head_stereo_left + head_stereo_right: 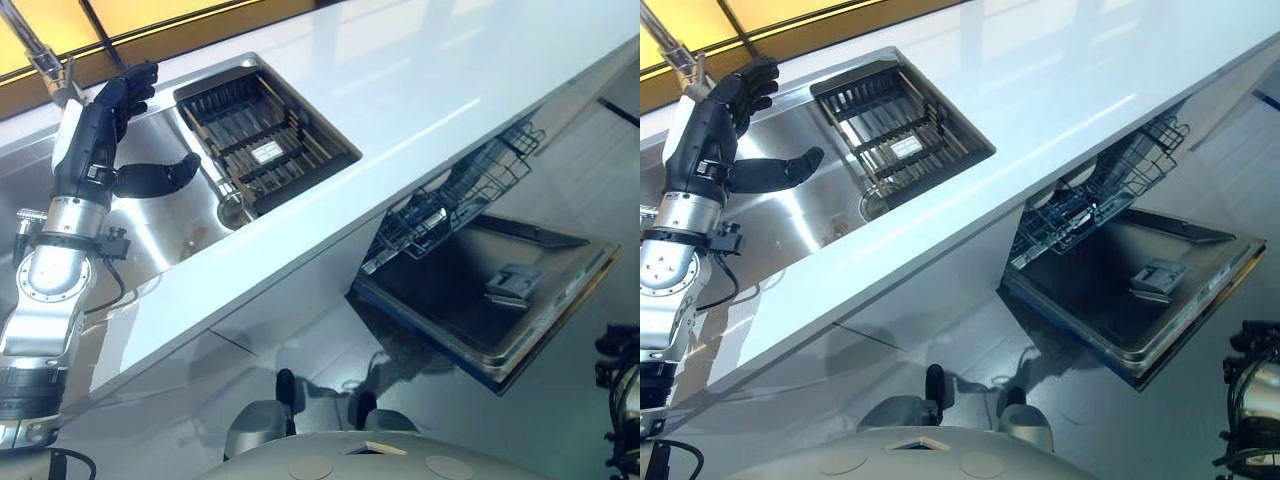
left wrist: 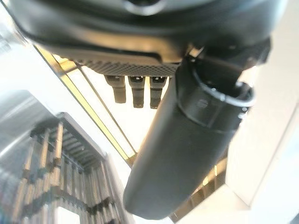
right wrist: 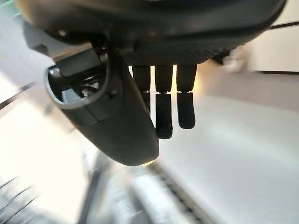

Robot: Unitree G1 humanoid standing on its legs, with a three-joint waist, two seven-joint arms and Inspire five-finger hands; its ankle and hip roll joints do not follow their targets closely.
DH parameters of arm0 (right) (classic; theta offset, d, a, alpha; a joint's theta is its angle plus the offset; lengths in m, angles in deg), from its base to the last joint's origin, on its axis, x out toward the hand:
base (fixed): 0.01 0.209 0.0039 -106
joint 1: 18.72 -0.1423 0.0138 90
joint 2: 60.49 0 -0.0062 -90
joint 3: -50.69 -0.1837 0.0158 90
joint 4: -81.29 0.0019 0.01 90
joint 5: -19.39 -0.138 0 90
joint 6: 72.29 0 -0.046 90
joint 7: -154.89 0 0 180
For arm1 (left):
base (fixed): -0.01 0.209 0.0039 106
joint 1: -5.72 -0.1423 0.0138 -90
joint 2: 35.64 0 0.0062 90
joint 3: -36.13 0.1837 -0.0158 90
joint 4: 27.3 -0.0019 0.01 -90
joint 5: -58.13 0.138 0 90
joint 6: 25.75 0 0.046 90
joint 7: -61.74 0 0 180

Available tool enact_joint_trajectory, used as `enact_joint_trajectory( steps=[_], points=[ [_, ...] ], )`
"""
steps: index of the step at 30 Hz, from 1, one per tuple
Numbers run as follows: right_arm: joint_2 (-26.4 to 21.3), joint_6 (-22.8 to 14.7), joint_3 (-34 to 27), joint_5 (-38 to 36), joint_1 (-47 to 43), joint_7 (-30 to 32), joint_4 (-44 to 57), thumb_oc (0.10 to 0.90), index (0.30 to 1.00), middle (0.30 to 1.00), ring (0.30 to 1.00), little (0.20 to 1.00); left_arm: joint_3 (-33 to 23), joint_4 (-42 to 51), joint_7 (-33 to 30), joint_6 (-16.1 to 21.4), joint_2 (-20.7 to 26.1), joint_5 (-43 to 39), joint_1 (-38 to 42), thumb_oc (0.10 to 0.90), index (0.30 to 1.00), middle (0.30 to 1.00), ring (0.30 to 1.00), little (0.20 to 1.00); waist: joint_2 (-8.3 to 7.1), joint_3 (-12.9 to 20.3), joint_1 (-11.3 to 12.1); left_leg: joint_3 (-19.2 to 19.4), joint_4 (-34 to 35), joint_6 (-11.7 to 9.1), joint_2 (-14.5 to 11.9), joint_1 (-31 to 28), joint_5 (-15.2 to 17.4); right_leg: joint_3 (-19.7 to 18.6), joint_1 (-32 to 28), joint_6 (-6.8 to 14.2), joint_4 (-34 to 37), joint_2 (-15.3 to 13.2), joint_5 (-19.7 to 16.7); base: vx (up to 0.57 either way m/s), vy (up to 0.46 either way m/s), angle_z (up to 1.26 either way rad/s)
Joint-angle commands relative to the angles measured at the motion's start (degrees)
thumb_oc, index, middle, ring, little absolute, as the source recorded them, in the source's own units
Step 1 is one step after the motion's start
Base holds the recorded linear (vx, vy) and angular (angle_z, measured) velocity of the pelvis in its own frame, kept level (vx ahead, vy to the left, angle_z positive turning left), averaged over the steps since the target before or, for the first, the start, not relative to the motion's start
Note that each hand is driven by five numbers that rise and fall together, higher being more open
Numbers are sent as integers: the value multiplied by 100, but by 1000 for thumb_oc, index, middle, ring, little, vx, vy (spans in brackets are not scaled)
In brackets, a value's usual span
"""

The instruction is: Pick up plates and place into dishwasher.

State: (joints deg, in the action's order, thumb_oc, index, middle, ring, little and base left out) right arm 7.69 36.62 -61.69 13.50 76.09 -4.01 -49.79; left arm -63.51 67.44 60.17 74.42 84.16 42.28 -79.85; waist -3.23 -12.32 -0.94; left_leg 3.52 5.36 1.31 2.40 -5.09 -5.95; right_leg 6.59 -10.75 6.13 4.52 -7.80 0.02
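Over the sink (image 1: 170, 225) your left hand (image 1: 105, 125) is hovering with its fingers straight and thumb spread wide, holding nothing. Beside it, in the sink's far end, a dark slatted rack (image 1: 262, 140) is sitting, and you are not seeing any plate standing clearly in it; whether one is lying between the slats cannot be told. Below the white worktop (image 1: 420, 90) the dishwasher door (image 1: 490, 300) is lying open with the wire basket (image 1: 450, 195) pulled out, and something pale, perhaps a plate (image 1: 1077, 180), is resting in it. Your right hand (image 3: 163, 109) is moving fast well above the floor, fingers relaxed and empty. You are probably reaching for the next plate, so bring the left hand across to the rack, keeping the thumb wide until the rim is sitting between thumb and fingers.
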Motion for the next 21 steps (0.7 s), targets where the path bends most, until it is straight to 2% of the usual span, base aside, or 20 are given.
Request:
enact_joint_trajectory(
  steps=[1, 4, 6, 11, 15, 18, 21],
  points=[
    [-318, -404, -27, -518, 3, 575, -606, 100, 300, 300, 300, 200, -495, 6, -82, 655, 430, -169, 414, 800, 900, 900, 900, 900, 137, 576, -59, 224, -36, 44, 133, -229, 800, 42, 839, 328, -833, 41, -126, -14, -93, -15],
    [-58, -497, 37, -709, 76, 551, -1184, 100, 300, 300, 300, 200, -457, 16, -44, 622, 477, -209, 499, 800, 900, 900, 900, 900, 191, 548, -50, 197, -36, 79, 123, -209, 781, 39, 884, 308, -977, 61, -54, -15, -100, -11],
    [61, -350, 115, -736, 88, 407, -1474, 100, 300, 300, 300, 200, -424, 64, -25, 583, 502, -230, 555, 800, 900, 900, 900, 900, 230, 526, -32, 159, -36, 98, 113, -189, 765, 36, 929, 296, -1083, 71, -12, -21, -104, 0],
    [404, -723, 514, -975, -48, 97, -2222, 100, 300, 300, 300, 200, -234, 174, -13, 458, 486, -231, 775, 800, 900, 900, 900, 900, 334, 470, 52, 25, -48, 126, 102, -162, 731, 89, 980, 239, -1224, 101, 69, -11, -91, 10],
    [496, -972, 922, -447, -214, -48, -2407, 100, 300, 300, 300, 200, -100, 209, -16, 381, 500, -305, 933, 800, 900, 900, 900, 900, 397, 454, 127, -52, -63, 107, 92, -148, 727, 151, 923, 194, -1155, 116, 132, 1, -82, 14],
    [520, -1151, 1768, 521, -550, 25, -2309, 100, 300, 300, 300, 200, 153, 236, -83, 305, 477, -290, 1111, 800, 900, 900, 900, 900, 449, 419, 227, -143, -85, 80, 82, -108, 713, 170, 892, 148, -1075, 151, 147, 3, -102, 13],
    [609, -1076, 2154, 533, -793, 79, -2293, 100, 300, 300, 300, 200, 281, 205, -172, 266, 441, -201, 1203, 800, 900, 900, 900, 900, 489, 346, 299, -195, -134, 83, 73, -29, 688, 149, 961, 132, -1153, 157, 188, -27, -114, 13]
  ],
)
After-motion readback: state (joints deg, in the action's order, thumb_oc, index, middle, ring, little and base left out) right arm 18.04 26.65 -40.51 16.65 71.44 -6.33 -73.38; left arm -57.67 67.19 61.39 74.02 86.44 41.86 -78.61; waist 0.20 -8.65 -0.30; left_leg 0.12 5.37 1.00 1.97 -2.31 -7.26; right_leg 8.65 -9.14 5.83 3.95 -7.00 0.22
